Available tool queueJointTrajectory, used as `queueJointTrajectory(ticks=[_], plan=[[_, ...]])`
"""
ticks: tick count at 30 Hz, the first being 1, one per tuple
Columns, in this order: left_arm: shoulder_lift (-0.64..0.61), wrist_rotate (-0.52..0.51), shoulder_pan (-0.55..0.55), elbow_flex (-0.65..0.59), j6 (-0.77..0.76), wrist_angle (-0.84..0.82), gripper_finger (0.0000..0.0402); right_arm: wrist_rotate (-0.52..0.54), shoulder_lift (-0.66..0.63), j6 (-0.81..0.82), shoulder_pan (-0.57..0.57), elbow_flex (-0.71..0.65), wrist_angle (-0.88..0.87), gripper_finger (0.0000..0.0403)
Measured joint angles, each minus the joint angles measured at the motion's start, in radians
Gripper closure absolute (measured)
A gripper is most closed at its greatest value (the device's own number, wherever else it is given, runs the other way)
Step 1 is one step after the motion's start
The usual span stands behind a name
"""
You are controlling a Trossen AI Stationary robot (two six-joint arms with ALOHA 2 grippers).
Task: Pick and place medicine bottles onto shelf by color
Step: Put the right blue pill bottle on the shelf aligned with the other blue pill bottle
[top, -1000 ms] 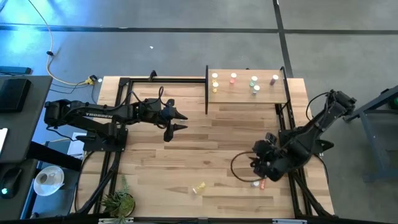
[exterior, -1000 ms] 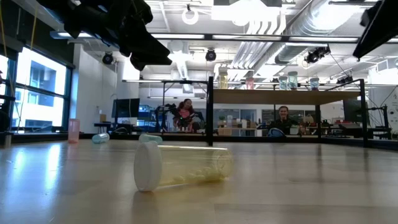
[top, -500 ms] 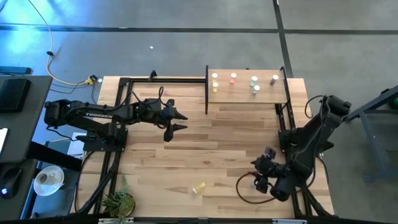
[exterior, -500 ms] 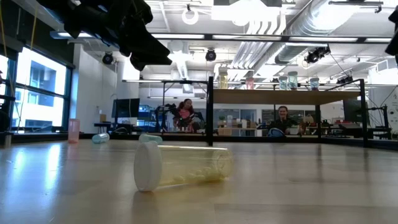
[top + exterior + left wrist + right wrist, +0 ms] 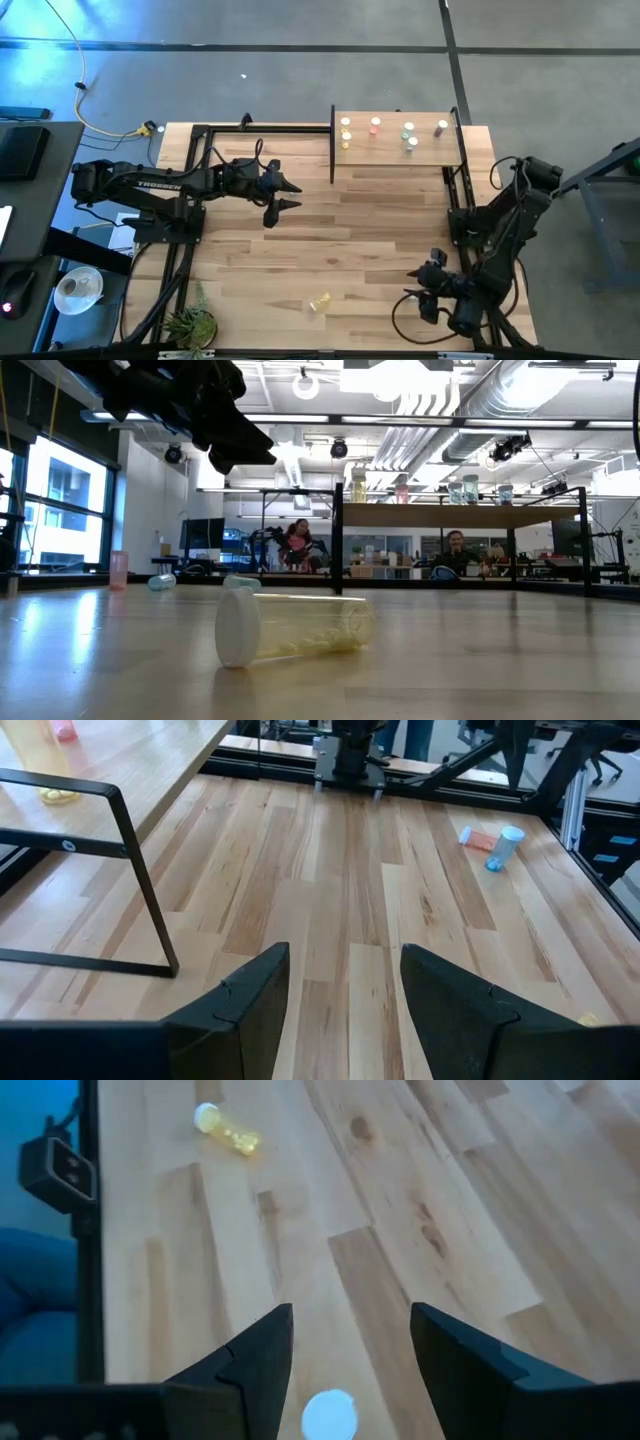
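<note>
My right gripper [image 5: 425, 295] is open near the table's near right corner, pointing down. In the right wrist view a bottle's round white cap [image 5: 328, 1415] shows between its fingers, and the gripper [image 5: 345, 1380] does not touch it. A yellow bottle [image 5: 320, 302] lies on its side to the left, and also shows in the low view [image 5: 290, 628]. The left wrist view shows a pink bottle [image 5: 478, 838] lying and a teal one [image 5: 506, 845] beside it. The shelf [image 5: 400, 150] at the far right carries several bottles. My left gripper [image 5: 288, 195] waits open above the table's left half.
The shelf's dark posts [image 5: 140, 880] stand on the tabletop. In the low view a pink bottle [image 5: 118, 570] stands and a teal one [image 5: 160, 582] lies far off at the left. A small plant [image 5: 190, 322] sits at the near left corner. People sit beyond the table [image 5: 298, 540].
My right gripper has gone toward the table's near edge and a little right, and now stands over the spot where a pink bottle showed in the high view. Its arm has left the low view. The bottles have kept still.
</note>
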Motion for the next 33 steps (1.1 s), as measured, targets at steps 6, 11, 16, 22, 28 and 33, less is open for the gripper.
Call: queueJointTrajectory(ticks=[6, 11, 16, 22, 28, 33], plan=[[0.0, 0.0, 0.0, 0.0, 0.0, 0.0, 0.0218, 0.0, 0.0, 0.077, 0.04, 0.0, 0.0, 0.0208], [0.0, 0.0, 0.0, 0.0, -0.003, 0.0, 0.0218, 0.006, 0.031, 0.098, 0.046, 0.001, 0.0, 0.0208], [0.0, 0.0, 0.0, 0.0, -0.002, 0.0, 0.0218, -0.016, 0.097, 0.147, 0.046, 0.001, 0.0, 0.0208], [0.0, -0.002, 0.0, 0.0, 0.0, 0.0, 0.0218, -0.066, 0.157, 0.241, 0.046, 0.001, 0.0, 0.0208], [0.0, -0.003, 0.0, 0.0, -0.002, 0.0, 0.0218, -0.081, 0.182, 0.284, 0.046, 0.001, 0.003, 0.0208], [0.0, -0.005, 0.0, 0.0, -0.003, 0.0, 0.0218, -0.082, 0.19, 0.284, 0.046, 0.001, 0.026, 0.0208]])
